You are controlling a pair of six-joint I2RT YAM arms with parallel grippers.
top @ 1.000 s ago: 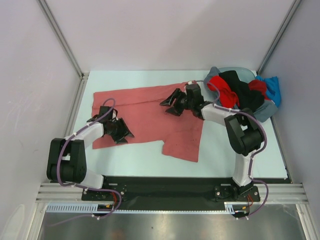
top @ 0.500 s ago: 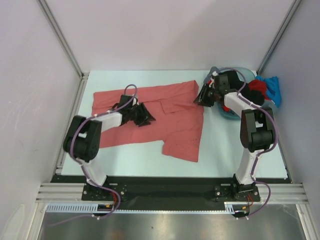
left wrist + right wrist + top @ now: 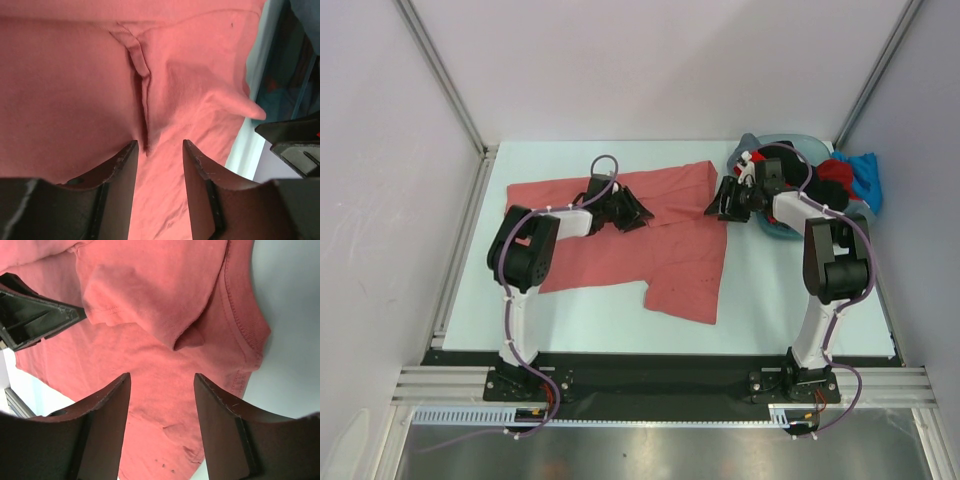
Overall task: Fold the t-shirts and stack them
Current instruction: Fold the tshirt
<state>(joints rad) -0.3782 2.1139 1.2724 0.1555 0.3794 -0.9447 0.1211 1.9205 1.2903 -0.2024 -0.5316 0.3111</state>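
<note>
The salmon-red t-shirt (image 3: pixel 670 260) lies spread on the bench (image 3: pixel 790 290). The left end effector (image 3: pixel 159 147) hangs over its upper middle, the right end effector (image 3: pixel 161 380) at its far right corner, both with fingers apart and empty, seemingly just off the cloth.

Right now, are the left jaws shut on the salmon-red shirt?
No; the left jaws stand open over the salmon-red shirt, with cloth showing between them.
</note>
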